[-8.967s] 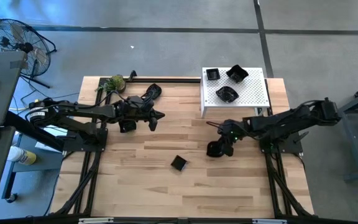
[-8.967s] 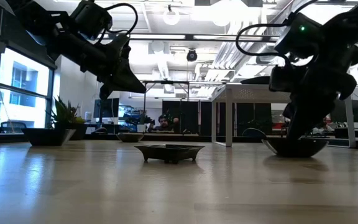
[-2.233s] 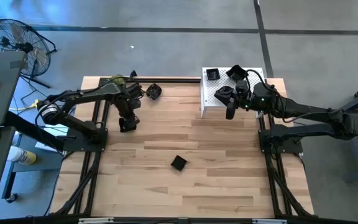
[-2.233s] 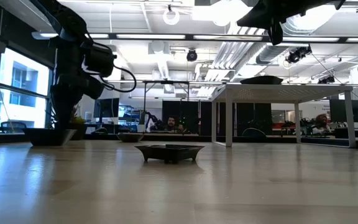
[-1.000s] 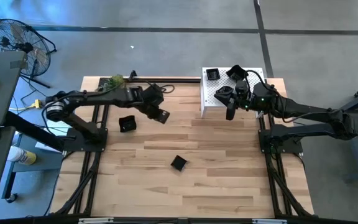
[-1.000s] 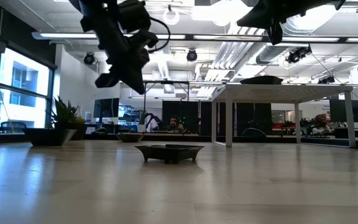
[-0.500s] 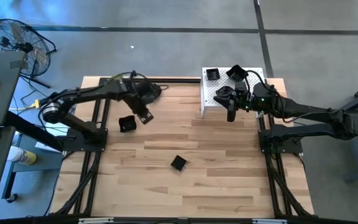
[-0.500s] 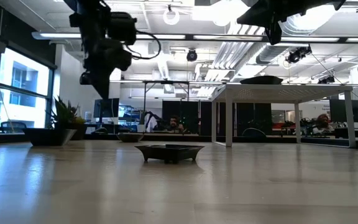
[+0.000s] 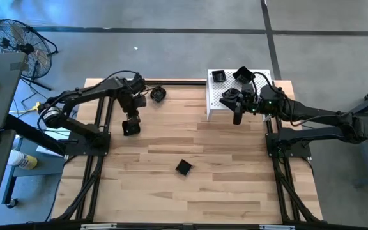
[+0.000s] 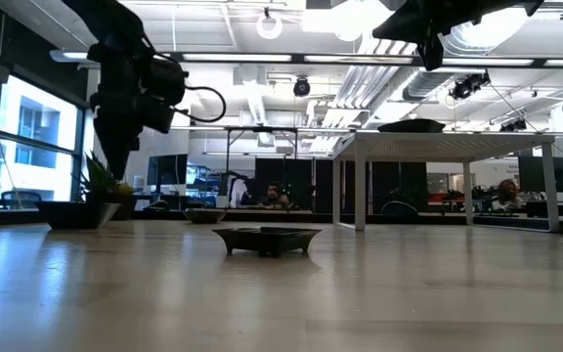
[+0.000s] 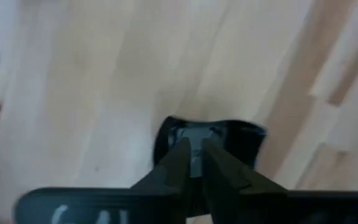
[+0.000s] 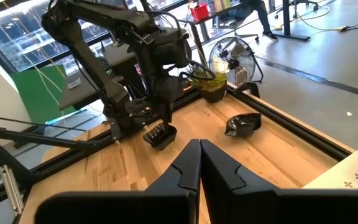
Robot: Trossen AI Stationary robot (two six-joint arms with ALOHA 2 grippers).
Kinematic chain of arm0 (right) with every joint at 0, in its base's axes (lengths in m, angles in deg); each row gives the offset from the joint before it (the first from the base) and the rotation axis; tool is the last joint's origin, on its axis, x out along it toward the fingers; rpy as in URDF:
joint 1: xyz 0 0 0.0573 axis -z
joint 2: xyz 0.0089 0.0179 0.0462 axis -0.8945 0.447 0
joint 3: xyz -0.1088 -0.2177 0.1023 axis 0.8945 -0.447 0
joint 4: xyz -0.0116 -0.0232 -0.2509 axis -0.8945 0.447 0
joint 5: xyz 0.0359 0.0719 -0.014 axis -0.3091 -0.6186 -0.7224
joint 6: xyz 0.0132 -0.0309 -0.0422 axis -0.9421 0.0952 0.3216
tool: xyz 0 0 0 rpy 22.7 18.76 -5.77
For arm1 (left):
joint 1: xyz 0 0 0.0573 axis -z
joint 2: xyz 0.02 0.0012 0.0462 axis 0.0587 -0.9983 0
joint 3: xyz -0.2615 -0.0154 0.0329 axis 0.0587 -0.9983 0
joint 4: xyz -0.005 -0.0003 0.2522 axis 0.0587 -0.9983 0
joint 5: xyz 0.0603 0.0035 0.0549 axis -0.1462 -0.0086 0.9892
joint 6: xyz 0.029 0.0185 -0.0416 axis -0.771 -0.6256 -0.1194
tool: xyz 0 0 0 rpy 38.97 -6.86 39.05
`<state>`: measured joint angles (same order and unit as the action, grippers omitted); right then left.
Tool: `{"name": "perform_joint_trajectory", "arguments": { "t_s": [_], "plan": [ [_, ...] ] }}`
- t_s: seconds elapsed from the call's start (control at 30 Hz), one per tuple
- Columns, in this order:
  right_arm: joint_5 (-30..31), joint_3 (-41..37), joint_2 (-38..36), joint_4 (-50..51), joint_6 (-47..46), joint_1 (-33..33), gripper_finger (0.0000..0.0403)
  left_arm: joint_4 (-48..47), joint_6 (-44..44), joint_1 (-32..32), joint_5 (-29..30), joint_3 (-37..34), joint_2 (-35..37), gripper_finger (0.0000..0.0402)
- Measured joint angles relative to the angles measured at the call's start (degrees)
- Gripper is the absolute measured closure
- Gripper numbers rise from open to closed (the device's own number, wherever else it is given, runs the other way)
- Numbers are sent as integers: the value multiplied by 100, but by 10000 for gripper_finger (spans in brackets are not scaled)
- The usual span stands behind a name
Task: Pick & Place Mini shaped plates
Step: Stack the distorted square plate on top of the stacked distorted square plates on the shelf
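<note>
The worktop (image 9: 235, 185) is pale wood planks with a matte grain, framed by dark rails. Scattered on it are small glossy black plates. A squarish plate (image 9: 130, 127) sits near the left side, and the left end effector (image 9: 132, 117) hangs right over it. In the left wrist view that squarish plate (image 11: 211, 142) shows rounded corners and a shallow shiny well, and the two dark fingers (image 11: 178, 163) sit just a sliver apart above it, gripping nothing that I can see.

A wavy-edged plate (image 9: 158, 94) lies near the back rail, close to a green leafy ball (image 9: 118, 84) at the corner. From the right wrist view the wavy-edged plate (image 12: 243, 124) looks crumpled and very reflective, and the leafy ball (image 12: 205, 78) sits in a dark pot.

Another small angular plate (image 9: 183, 167) sits alone around the middle of the worktop. In the low view it looks like a flat, shallow dish with flared edges (image 10: 266, 238).

At the back right there's a white perforated stand (image 9: 262, 102) on legs, basically the only container-ish thing here. On it are three more black plates: a small square one (image 9: 218, 76), a flared one (image 9: 243, 75) and a rounder one (image 9: 230, 97). The right end effector (image 9: 237, 117) hovers at the stand's front edge with its fingers (image 12: 190, 163) pressed fully together and nothing between them.
</note>
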<state>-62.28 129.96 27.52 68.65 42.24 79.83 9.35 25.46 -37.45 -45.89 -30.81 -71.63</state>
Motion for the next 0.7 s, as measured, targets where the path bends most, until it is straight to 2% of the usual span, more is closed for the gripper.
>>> {"name": "perform_joint_trajectory", "arguments": {
  "t_s": [0.27, 0.43, 0.7],
  "plan": [
    [123, 0, 0, 0, 19, 0, 397, 392, -93, -7, 543, -554, 0, 280],
    [124, 0, 0, 0, 22, 0, 401, 847, -75, -7, 755, -1032, -2, 271],
    [134, 0, 0, -1, 23, 0, 397, 1114, -100, -9, 841, -1070, -4, 276]
  ]
}}
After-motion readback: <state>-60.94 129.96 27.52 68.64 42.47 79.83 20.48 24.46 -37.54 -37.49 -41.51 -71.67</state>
